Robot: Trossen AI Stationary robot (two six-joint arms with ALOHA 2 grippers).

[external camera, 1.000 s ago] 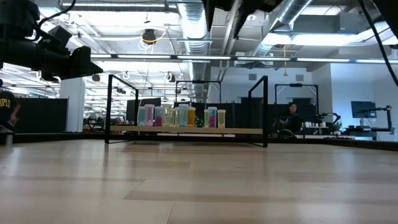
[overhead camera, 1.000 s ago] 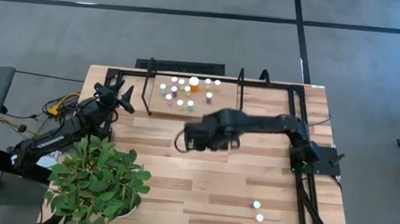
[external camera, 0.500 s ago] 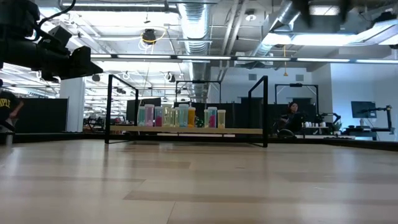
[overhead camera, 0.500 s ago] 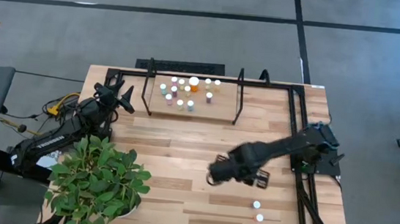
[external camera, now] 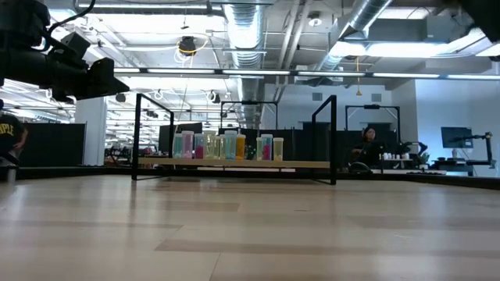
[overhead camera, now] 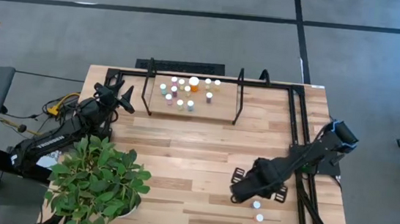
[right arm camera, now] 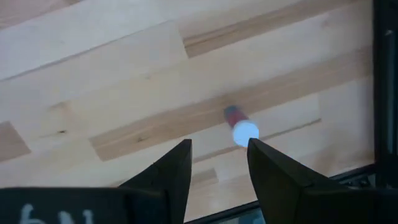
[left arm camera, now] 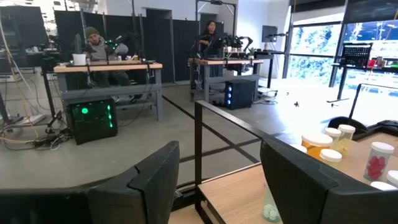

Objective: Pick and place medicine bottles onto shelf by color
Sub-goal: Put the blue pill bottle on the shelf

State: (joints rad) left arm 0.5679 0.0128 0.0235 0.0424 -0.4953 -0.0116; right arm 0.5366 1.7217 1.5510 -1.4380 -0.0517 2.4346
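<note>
Right gripper (overhead camera: 253, 193) is swinging away from the shelf (overhead camera: 190, 105) to the near right, fingers open, over a loose bottle (right arm camera: 240, 127). Next pick is starting. Left gripper (overhead camera: 119, 93) is waiting far left, open.

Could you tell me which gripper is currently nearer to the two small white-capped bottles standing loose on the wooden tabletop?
The right. The right gripper hovers open just beside the two loose white-capped bottles, while the left gripper waits open across the table beside the black-framed shelf.

The right pincer (overhead camera: 245, 192) swung from the shelf (overhead camera: 190, 109) toward a loose bottle (overhead camera: 256, 204).
</note>
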